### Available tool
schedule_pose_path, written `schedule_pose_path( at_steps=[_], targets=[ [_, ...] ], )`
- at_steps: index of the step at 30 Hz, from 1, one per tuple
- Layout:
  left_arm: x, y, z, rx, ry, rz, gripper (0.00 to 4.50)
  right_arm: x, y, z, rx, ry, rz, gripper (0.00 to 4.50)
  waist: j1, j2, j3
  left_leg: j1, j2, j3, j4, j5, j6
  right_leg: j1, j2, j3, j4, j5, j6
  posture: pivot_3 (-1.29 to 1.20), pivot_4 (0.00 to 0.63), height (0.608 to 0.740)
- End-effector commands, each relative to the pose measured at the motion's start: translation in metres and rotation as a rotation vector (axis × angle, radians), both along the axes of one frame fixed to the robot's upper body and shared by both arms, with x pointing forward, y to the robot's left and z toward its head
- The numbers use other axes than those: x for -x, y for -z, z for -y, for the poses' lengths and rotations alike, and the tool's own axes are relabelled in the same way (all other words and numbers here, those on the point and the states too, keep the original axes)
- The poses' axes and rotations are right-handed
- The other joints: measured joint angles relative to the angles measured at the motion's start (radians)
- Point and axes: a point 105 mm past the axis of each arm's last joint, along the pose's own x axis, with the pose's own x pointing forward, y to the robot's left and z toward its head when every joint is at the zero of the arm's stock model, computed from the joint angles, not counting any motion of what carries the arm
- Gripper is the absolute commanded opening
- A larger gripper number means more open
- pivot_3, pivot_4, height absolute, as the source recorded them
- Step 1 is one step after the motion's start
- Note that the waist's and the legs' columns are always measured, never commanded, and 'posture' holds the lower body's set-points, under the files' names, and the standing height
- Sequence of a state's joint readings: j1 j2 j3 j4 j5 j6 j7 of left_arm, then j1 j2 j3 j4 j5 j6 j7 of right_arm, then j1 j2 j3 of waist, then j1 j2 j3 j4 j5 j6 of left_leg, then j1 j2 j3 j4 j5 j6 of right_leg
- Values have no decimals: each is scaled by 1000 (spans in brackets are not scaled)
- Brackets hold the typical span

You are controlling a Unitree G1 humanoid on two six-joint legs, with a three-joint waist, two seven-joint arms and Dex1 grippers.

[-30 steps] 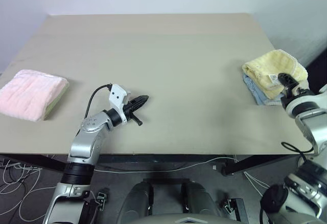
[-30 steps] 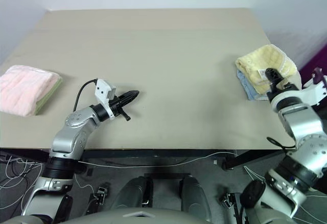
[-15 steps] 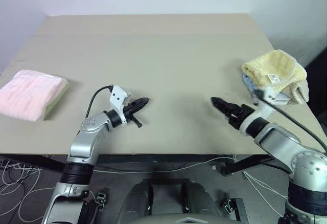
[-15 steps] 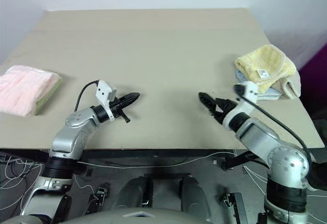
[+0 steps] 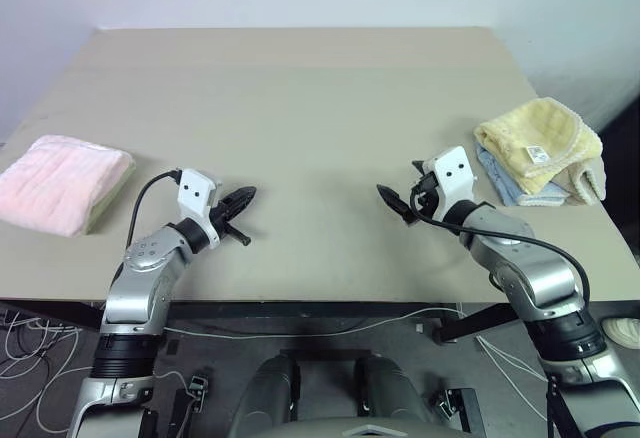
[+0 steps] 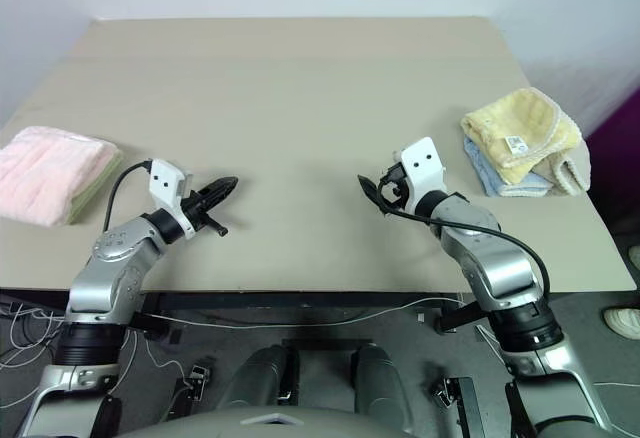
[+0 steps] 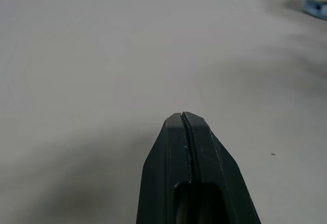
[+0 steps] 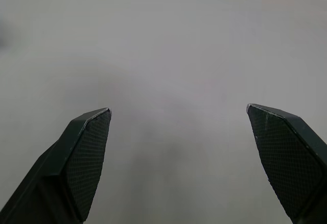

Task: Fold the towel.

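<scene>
Matte beige table (image 5: pixel 300 98), fluffy yellow terry towel (image 5: pixel 540 136) folded atop blue and beige cloths, left claw (image 5: pixel 243 197) pressed closed, empty, right claw (image 5: pixel 390 199) spread wide, empty, textured pads (image 8: pixel 89 152)

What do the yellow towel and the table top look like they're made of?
Yellow towel: looks like terry cloth, soft and matte; its surface is nubbly, with a stitched hem and a small white label. Table: smooth, matte beige top, probably laminate or painted board; it shows no grain or gloss.

Soft even light, blurry wrist views
</scene>
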State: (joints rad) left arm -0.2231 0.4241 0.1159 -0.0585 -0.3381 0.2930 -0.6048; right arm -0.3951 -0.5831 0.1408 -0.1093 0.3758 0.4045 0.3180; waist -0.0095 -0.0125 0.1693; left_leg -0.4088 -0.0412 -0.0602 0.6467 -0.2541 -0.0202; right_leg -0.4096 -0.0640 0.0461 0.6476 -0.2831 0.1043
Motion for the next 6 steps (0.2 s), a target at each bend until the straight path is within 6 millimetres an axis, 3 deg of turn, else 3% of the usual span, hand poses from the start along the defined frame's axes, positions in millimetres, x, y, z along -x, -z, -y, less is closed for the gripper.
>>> schedule_pose_path(
  at_steps=[1, 6],
  targets=[
    [6, -9, -6, 4, -30, 37, 0, -4, -12, 3, 4, 1, 66, 4465, -1, 0, 0, 0, 0, 0, 0, 0, 0, 0, 0, 0, 0, 0, 0, 0, 150, 740],
    [3, -13, -10, -8, -40, 43, 0, 2, -5, -9, -3, -50, 61, 4465, -2, 0, 0, 0, 0, 0, 0, 0, 0, 0, -1, 0, 0, 0, 0, 0, 150, 740]
  ],
)
